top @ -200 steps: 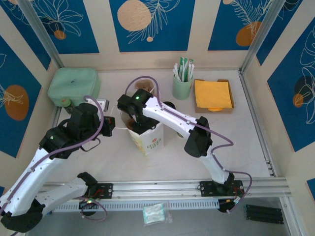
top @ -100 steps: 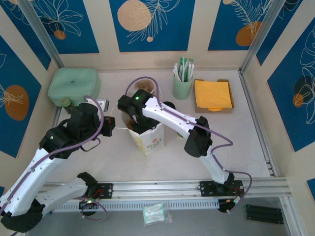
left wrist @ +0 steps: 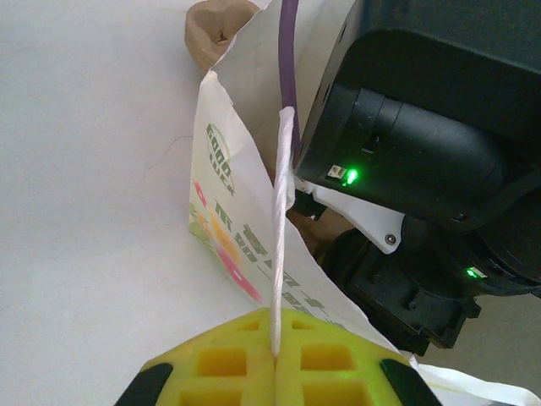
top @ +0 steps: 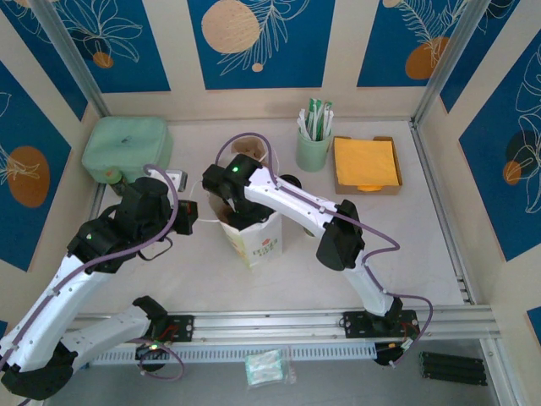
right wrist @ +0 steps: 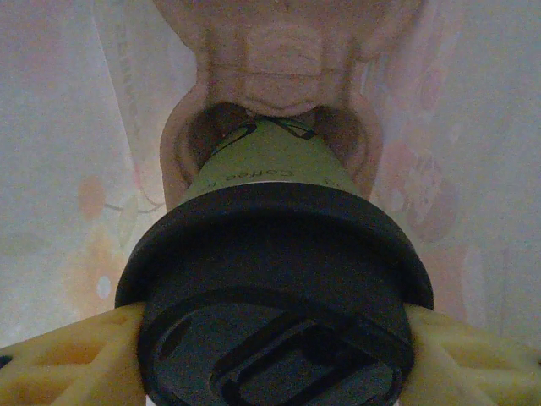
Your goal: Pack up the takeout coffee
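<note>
Takeout coffee, a small olive-green paper cup with round black plastic lid (right wrist: 270, 254), is clamped in the right gripper (right wrist: 270, 359) inside the tall white paper bag (top: 256, 241) mid-tabletop, over a brown pulp carrier (right wrist: 279, 51). Left gripper (left wrist: 275, 365) pinches the bag handle. Barely any shift in the last second; lowering looks nearly finished.

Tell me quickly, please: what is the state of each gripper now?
Left gripper: closed, pinching the white paper bag's handle.
Right gripper: closed on the takeout coffee, gripping its black lid.
</note>
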Controlling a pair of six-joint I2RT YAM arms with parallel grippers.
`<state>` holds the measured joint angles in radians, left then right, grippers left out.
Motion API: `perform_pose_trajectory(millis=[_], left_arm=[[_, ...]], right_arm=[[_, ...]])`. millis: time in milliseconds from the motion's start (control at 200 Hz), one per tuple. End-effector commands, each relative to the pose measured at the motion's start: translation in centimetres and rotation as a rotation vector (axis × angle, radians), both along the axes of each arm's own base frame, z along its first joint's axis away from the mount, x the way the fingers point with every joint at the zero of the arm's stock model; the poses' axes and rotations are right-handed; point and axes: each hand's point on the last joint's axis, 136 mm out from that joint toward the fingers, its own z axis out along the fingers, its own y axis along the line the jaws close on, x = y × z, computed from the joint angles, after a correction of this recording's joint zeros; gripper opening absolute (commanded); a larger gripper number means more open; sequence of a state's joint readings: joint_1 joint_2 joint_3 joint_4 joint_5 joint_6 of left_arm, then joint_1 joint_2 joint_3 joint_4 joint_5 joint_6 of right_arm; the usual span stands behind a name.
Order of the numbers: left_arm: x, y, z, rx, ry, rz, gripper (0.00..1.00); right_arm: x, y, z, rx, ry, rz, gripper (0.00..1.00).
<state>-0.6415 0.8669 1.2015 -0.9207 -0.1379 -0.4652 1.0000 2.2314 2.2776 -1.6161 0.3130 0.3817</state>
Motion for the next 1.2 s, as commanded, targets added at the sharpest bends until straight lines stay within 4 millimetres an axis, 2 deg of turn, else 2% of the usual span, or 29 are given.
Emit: perform_pose_trajectory(millis=[0, 200, 610, 890, 1195], left_arm=[[0.1, 0.1, 0.4, -0.011, -0.013, 0.006, 0.00], [0.2, 0.2, 0.4, -0.008, -0.011, 0.009, 0.00], [0.1, 0.4, 0.3, 0.002, -0.007, 0.020, 0.00], [0.2, 0.5, 0.3, 0.006, -0.010, 0.024, 0.00], [0.2, 0.4, 0.2, 0.008, -0.007, 0.021, 0.00]], right_arm=[[-1.8, -2.1, 1.0, -0.088, 0.070, 0.005, 0.60], [-2.3, -1.5, 2.8, -0.032, 0.055, 0.013, 0.60], [-3.4, -2.5, 3.8, -0.033, 0.056, 0.020, 0.60], [-4.2, -3.3, 2.8, -0.077, 0.092, 0.034, 0.60], [-4.3, -3.1, 1.6, -0.105, 0.116, 0.042, 0.60]])
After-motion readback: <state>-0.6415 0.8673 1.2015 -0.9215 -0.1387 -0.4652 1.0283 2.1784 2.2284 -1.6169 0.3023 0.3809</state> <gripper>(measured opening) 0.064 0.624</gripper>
